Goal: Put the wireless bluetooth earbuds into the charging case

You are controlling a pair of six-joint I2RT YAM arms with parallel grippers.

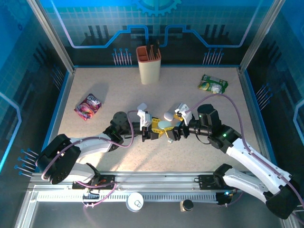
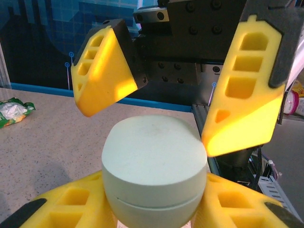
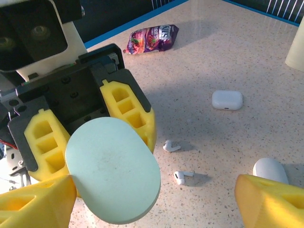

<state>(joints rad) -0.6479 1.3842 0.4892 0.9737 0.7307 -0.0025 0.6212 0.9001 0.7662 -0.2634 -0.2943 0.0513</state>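
Pale-green charging case (image 2: 154, 161) | left gripper (image 2: 152, 192) clamps it | right gripper (image 2: 152, 128) straddles, spread

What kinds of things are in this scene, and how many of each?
Charging cases: 3, one pale green in the left hand
Earbuds: 2
Packets: 2
Beige holder: 1
Total: 8

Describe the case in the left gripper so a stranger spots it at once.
Look to the middle of the table. There the left gripper clamps a pale green pebble-shaped case between yellow fingers. The other cases are white and lie loose.
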